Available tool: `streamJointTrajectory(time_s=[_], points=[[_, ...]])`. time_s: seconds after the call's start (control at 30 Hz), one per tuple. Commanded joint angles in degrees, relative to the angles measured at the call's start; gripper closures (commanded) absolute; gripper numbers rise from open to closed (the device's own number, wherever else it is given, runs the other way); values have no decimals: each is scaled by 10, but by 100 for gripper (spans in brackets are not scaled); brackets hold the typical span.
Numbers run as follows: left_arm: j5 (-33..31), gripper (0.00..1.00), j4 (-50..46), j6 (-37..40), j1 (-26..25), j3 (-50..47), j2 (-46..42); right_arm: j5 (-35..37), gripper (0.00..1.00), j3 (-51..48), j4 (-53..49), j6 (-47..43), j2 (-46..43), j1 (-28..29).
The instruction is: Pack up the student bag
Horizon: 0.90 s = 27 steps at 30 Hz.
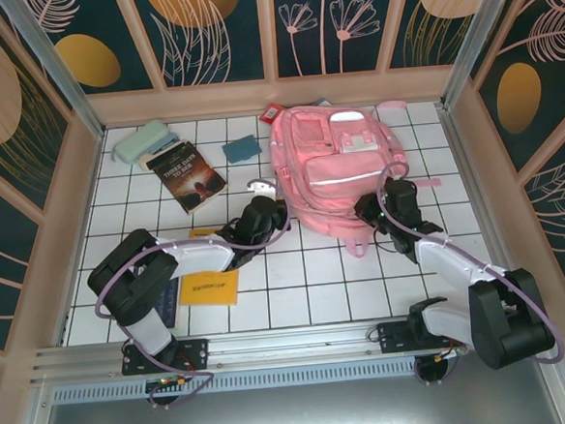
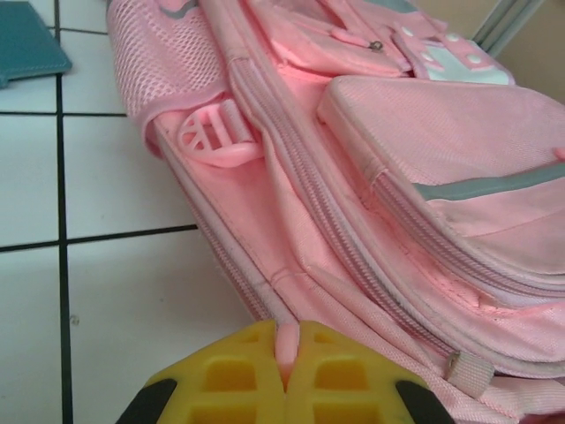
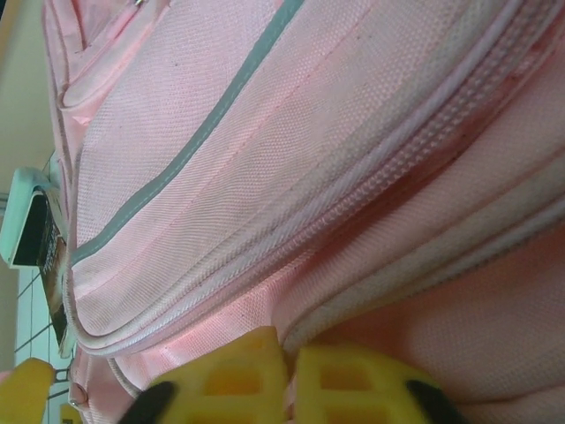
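A large soft pink fabric backpack [image 1: 332, 194] lies flat on the white gridded tabletop [image 1: 297, 279], right of centre, front side up and top end toward the near side. Its front zip pockets look closed. A pale reflective stripe crosses the nearer pocket.

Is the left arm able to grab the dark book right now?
Probably not yet. Its fingers are pinched on a pink tab of the student bag. The book lies on its side of the table with bare tiles between, so once it lets go, likely yes.
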Motion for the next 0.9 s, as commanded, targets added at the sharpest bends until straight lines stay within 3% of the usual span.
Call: streamJointTrajectory(time_s=[0.0, 0.1, 0.27, 0.43, 0.87], points=[[-11, 100, 26, 30, 28, 8, -11, 9, 62, 31, -16, -84, 1, -2], [27, 100, 36, 27, 28, -3, -26, 39, 53, 64, -30, -141, 2, 60], [54, 100, 42, 18, 28, -11, -30, 35, 60, 122, -37, -191, 56, 130], [77, 100, 46, 11, 27, -14, -26, 44, 59, 165, -31, -209, 104, 177], [82, 100, 52, 6, 28, -19, -25, -45, 57, 229, -8, -217, 233, 188]])
